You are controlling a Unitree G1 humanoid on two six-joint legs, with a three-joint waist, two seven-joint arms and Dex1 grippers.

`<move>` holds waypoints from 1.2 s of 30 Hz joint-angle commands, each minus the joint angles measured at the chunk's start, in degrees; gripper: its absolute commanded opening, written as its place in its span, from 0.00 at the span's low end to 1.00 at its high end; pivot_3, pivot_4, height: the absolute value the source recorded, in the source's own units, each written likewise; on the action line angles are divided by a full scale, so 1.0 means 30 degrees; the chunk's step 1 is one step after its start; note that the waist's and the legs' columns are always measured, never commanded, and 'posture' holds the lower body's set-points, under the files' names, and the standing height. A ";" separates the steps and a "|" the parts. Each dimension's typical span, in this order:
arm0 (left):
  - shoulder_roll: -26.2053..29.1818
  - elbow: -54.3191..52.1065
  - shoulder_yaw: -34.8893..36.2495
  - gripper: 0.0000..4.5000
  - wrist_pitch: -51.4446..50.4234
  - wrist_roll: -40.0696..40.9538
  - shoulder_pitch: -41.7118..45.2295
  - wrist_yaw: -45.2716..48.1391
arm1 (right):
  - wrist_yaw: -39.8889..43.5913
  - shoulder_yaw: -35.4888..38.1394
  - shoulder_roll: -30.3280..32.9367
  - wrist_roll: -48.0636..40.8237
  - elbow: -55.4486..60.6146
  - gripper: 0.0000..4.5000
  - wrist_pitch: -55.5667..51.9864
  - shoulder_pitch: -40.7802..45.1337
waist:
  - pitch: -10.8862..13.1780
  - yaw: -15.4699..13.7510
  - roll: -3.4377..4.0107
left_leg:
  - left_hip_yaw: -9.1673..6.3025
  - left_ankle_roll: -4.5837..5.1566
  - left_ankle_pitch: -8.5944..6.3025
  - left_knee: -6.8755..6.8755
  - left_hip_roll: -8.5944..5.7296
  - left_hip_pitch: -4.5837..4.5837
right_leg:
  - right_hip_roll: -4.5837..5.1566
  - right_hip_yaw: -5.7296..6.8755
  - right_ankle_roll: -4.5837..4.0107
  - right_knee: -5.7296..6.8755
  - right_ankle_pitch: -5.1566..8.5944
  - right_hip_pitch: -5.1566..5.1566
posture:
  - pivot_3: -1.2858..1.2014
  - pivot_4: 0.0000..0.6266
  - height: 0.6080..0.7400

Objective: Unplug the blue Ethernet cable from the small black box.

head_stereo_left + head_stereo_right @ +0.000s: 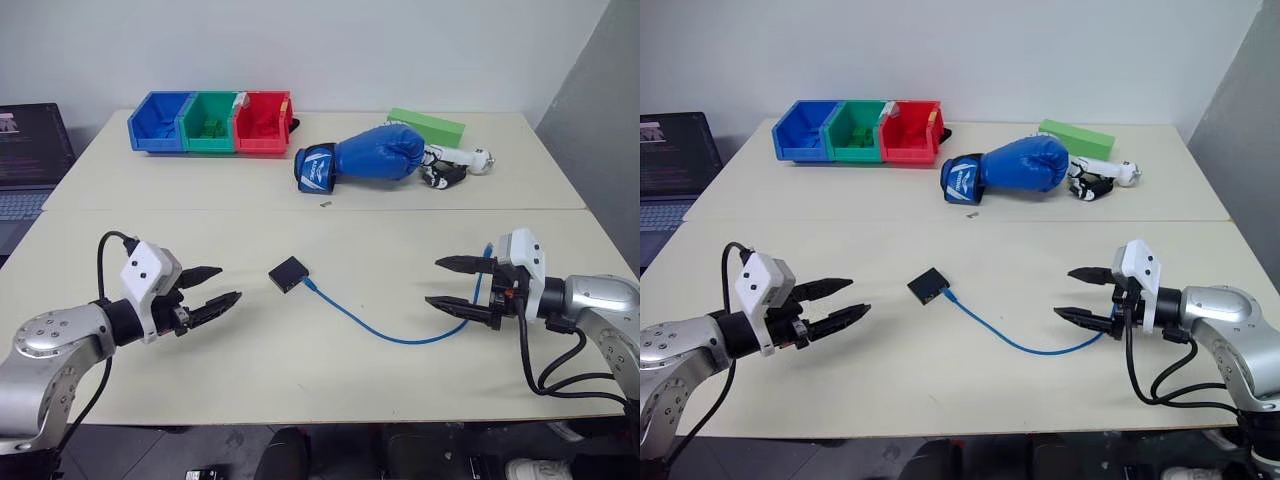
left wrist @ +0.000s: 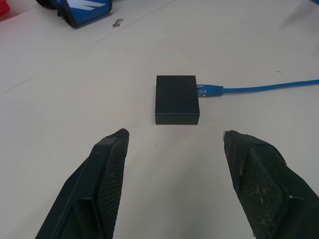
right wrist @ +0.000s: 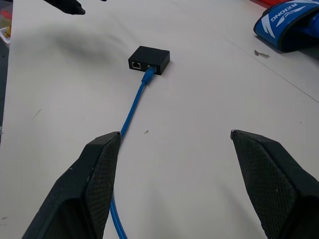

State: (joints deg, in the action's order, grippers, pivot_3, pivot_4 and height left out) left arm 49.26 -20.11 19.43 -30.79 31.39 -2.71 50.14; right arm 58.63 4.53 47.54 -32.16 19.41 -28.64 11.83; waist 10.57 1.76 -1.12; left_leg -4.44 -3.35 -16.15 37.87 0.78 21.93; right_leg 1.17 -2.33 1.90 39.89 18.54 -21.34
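Your left end effector (image 1: 218, 286) and right end effector (image 1: 448, 284) hover open, empty; the small black box (image 1: 287, 273) lies mid-surface, the blue Ethernet cable (image 1: 400, 335) plugged at its 4 o'clock; box looks light, likely slides; pin it, pinch the stiff plug.

Even, diffuse overhead lighting; bright throughout. Soft, faint shadows on table (image 1: 300, 360) beneath left gripper (image 1: 224, 285) and right gripper (image 1: 445, 283). No glare. Head views sharp. Wrist views: near fingers (image 3: 97, 172) slightly soft, far background mildly blurred.
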 commanded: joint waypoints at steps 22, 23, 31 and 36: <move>0.0149 0.0257 -0.0550 0.72 0.1728 -0.0903 0.0302 0.1374 | -0.3114 -0.5780 -0.6417 0.4080 -0.2247 0.83 0.1897 0.2831 | 0.0003 0.0046 0.0005 | 0.0002 -0.0002 0.0001 0.0002 0.0003 -0.0008 | -0.0009 -0.0001 -0.0001 0.0011 -0.0001 -0.0012 | 0.52 0.24 1.00; 0.0315 0.0644 -0.0548 0.72 0.1910 -0.0973 0.0453 0.1741 | -0.3394 -0.6346 -0.7111 0.4685 -0.3064 0.83 0.2300 0.3267 | 0.0004 0.0046 0.0008 | -0.0004 -0.0003 0.0001 -0.0001 0.0000 -0.0008 | -0.0018 0.0008 -0.0001 0.0014 0.0000 -0.0014 | 0.52 0.24 1.00; 0.1631 0.2102 -0.0507 0.72 0.2766 -0.1488 0.0212 0.3880 | -0.5874 -0.9277 -1.1943 0.8720 -0.9384 0.83 0.5669 0.5208 | 0.0009 0.0067 0.0015 | 0.0043 -0.0004 0.0001 -0.0014 -0.0001 0.0020 | -0.0011 0.0013 -0.0003 0.0018 -0.0001 -0.0086 | 0.52 0.24 1.00; 0.1510 0.1985 -0.0359 0.72 0.2617 -0.1447 0.0048 0.3922 | -0.6876 -0.9382 -1.3429 0.9598 -1.1341 0.83 0.6121 0.5459 | 0.0006 0.0076 0.0011 | 0.0044 -0.0004 0.0001 -0.0005 -0.0004 0.0025 | -0.0003 0.0016 -0.0002 0.0028 -0.0002 -0.0088 | 0.52 0.24 1.00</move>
State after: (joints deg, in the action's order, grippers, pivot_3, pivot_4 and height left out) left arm 53.34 -12.99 17.18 -23.40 26.67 -2.28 61.83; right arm 39.38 -23.80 8.26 -4.75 -13.23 -11.52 27.90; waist 10.59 1.99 -1.09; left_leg -4.32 -3.36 -16.14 37.85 0.78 21.99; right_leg 1.14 -2.28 1.90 39.99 18.54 -21.61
